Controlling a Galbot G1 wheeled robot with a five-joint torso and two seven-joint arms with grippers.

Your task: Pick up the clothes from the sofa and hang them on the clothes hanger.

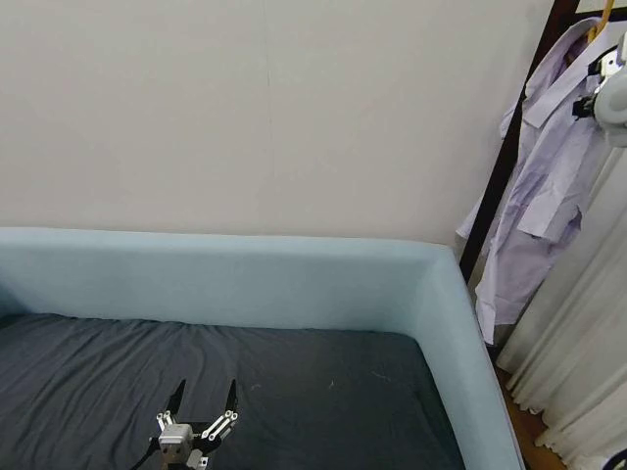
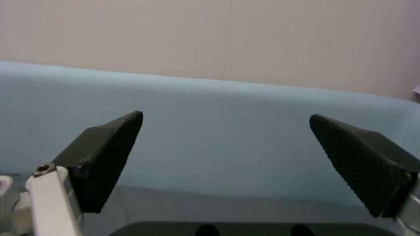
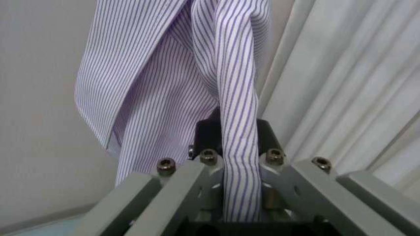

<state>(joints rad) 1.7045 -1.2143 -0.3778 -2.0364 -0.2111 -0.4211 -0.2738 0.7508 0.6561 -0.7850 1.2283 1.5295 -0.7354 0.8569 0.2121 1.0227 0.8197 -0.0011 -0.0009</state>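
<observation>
A purple-striped white shirt (image 1: 539, 196) hangs from a yellow hanger (image 1: 599, 22) on a dark stand (image 1: 502, 162) to the right of the sofa. My right gripper (image 1: 600, 83) is raised at the shirt's shoulder. In the right wrist view the right gripper (image 3: 233, 129) is shut on a fold of the striped shirt (image 3: 164, 73), which runs down between its fingers. My left gripper (image 1: 206, 388) hovers low over the sofa's dark seat (image 1: 323, 392). In the left wrist view it (image 2: 226, 120) stands open with nothing between its fingers, facing the light blue backrest (image 2: 223, 142).
The light blue sofa (image 1: 245, 279) stands against a plain wall, its right arm (image 1: 470, 352) next to the stand. White curtains (image 1: 578, 362) hang behind and beside the shirt. Wooden floor (image 1: 534, 431) shows between sofa and curtain.
</observation>
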